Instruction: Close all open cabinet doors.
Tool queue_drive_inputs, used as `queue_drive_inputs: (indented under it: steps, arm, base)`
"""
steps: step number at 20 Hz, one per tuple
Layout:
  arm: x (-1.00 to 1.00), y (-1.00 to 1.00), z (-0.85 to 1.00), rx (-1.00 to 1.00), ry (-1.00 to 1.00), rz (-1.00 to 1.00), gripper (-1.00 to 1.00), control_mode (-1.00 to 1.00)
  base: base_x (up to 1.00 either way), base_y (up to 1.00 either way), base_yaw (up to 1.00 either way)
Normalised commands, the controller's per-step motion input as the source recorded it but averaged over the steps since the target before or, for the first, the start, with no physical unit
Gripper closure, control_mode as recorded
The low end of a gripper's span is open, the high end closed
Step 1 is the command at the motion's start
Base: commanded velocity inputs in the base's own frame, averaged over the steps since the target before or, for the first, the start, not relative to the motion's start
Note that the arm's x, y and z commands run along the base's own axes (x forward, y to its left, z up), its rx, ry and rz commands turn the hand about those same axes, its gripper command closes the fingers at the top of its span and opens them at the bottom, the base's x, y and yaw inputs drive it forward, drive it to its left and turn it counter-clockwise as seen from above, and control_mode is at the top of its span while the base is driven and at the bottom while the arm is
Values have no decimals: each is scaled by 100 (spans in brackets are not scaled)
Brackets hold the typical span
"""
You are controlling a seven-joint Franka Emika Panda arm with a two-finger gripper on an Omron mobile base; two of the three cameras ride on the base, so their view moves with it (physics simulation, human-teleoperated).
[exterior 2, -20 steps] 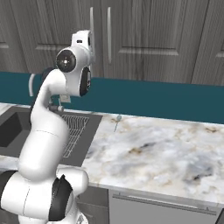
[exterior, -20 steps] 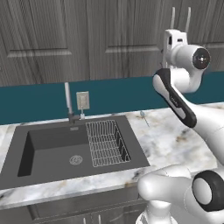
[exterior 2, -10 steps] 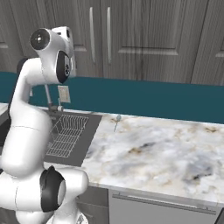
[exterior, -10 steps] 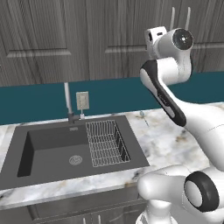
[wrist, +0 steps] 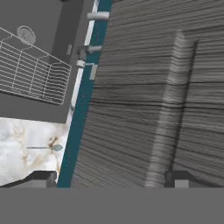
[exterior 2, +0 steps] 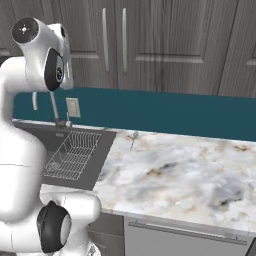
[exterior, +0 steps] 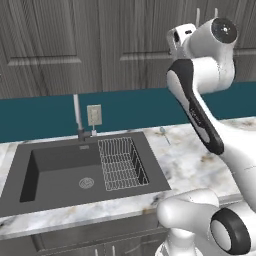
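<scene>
The gripper (wrist: pixel 111 177) points at the cabinet doors (wrist: pixel 162 87), its two dark fingertips (wrist: pixel 41 177) standing wide apart with nothing between them and grey wood grain spread just ahead. In the right base view the cabinet doors (exterior 2: pixel 150 45) line the wall above the teal backsplash (exterior 2: pixel 165 112), flush with one another, two long silver handles (exterior 2: pixel 124 34) side by side near their meeting edges. Below them the marble counter (exterior 2: pixel 185 175) runs along the wall; a small spoon (exterior 2: pixel 133 137) lies near its back edge. At the counter's left end sits the dark sink (exterior: pixel 60 170) with a wire rack (exterior: pixel 120 162) in its right half, a faucet (exterior: pixel 77 117) behind its back rim and a wall outlet (exterior: pixel 94 114) just beside that.
</scene>
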Motion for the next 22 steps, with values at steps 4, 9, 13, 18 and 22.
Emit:
queue_drive_inputs:
  steps: [4, 9, 13, 18, 22]
  arm:
    - [-100, -73, -7, 19, -25, 6, -100, -100]
    - [-100, -62, -22, 13, -27, 9, -100, -100]
    - [-87, -17, -16, 6, -20, 5, -100, -100]
    - [-46, -1, -5, 3, -4, 2, -100, -100]
    - [-18, 0, -2, 2, 0, 3, -100, -100]
  base:
    - [0, 0, 0]
    - [0, 0, 0]
    - [0, 0, 0]
    - [0, 0, 0]
    - [0, 0, 0]
